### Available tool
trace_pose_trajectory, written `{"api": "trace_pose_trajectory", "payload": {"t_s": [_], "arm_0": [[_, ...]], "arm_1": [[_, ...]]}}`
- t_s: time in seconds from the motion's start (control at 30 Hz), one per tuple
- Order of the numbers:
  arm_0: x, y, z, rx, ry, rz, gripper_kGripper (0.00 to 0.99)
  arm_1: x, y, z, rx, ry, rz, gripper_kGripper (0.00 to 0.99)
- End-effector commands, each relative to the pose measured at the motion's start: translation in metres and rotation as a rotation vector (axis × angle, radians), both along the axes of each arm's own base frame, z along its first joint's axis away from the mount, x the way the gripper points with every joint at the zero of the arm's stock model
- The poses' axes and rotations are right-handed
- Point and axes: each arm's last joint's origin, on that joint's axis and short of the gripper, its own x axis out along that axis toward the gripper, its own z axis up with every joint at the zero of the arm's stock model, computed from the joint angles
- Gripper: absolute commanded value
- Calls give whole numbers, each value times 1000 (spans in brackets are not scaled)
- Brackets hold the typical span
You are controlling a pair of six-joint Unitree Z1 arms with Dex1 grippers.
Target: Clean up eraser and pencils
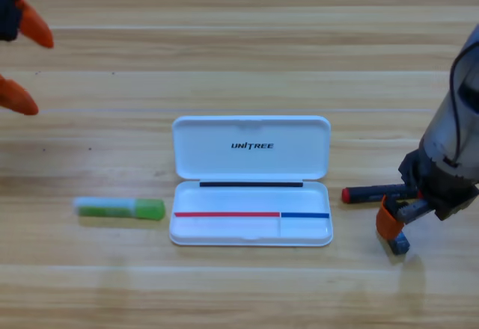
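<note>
The right gripper was down at the table, to the right of the open white case, and set over the far end of the black pencil. The pencil's red tip pointed away from the gripper toward the case, stopping just short of the case's right wall. One orange jaw showed below the pencil; whether the jaws had actually closed on the pencil could not be told, since the gripper's body hid the gap. A small dark block lay just under the gripper, touching or nearly touching the jaw tip, likely the eraser, though it was too small to be sure.

The left gripper was moving at the upper left edge, jaws spread apart and holding nothing. The green pencil lay below it and somewhat toward the case, flat on the table, near the case's left wall but apart from it.

Both pencils looked light, stiff and round, so they would probably roll or twist if pinched off-centre; a grip across the middle of the body seemed safest. The green one looked smooth and might slip. The eraser appeared soft and grippy, but so short that the jaws would need to come down squarely over it.
</note>
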Motion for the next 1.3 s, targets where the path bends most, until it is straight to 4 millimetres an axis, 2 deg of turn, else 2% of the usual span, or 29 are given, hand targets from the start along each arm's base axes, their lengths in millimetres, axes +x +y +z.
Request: {"api": "trace_pose_trajectory", "payload": {"t_s": [0.03, 0.23, 0.3, 0.37, 0.5, 0.67, 0.77, 0.87, 1.0, 1.1, 1.2, 1.3], "arm_0": [[21, -20, -41, 95, 184, 30, 957], [17, -59, -65, 161, 273, 18, 933], [16, -71, -69, 172, 283, 15, 931], [14, -80, -72, 186, 284, 11, 933], [12, -91, -78, 203, 293, 7, 933], [7, -94, -79, 206, 302, 5, 934], [6, -95, -80, 204, 305, 7, 934], [7, -98, -84, 206, 310, 9, 942], [11, -101, -96, 215, 321, 7, 962], [14, -102, -105, 221, 302, 9, 962], [17, -102, -114, 244, 280, 20, 960], [19, -104, -121, 263, 253, 42, 959]], "arm_1": [[16, 3, -31, -49, 53, -30, 891], [20, 6, -47, -38, 115, -32, 888], [22, 7, -53, -28, 122, -34, 836], [24, 9, -57, -25, 128, -36, 836], [27, 9, -64, -31, 130, -40, 834], [31, 7, -74, -40, 137, -53, 813], [30, 4, -77, -49, 150, -57, 727], [29, 1, -78, -46, 168, -52, 537], [27, -3, -82, -55, 188, -46, 336], [28, -6, -84, -53, 204, -24, 270], [28, -11, -81, -37, 219, 36, 270], [23, -17, -59, -42, 198, 295, 270]]}}
